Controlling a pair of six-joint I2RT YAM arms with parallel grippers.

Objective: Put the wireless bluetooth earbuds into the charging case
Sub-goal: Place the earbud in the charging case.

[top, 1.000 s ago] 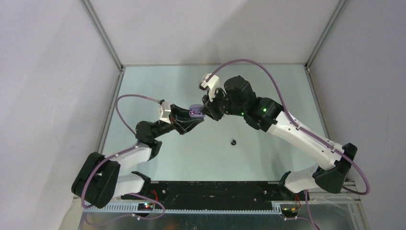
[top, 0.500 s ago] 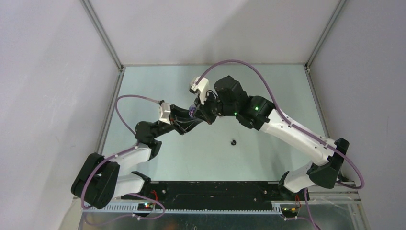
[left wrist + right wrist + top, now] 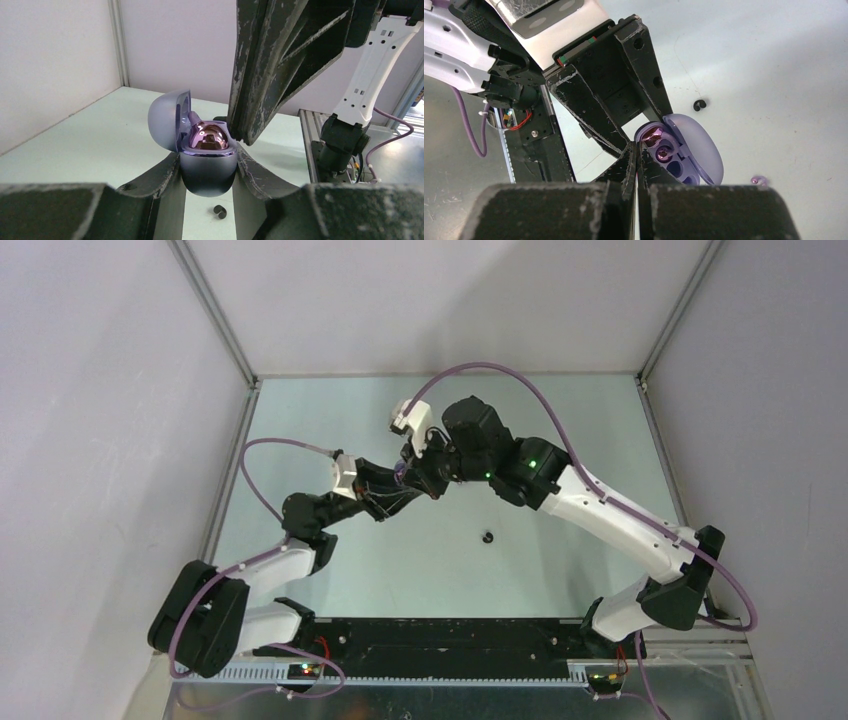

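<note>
Charging case (image 3: 207, 175) clamped upright between the fingers of your left gripper (image 3: 208, 162), above the table (image 3: 560, 420), with its lid (image 3: 167, 117) swung open. You see one glossy purple earbud (image 3: 209, 137) seated in it. Your right gripper (image 3: 636, 152) has its fingertips pressed together, just beside that bud. A black earbud (image 3: 488, 536) and a second purple earbud (image 3: 760, 180) lie on the table.

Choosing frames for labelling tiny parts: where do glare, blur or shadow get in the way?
Left wrist view: bright glare on the seated purple earbud; left gripper base soft at the bottom. Right wrist view: right gripper blurred near the lens, charging case sharp. Top view: even light, case almost hidden between the grippers.
</note>
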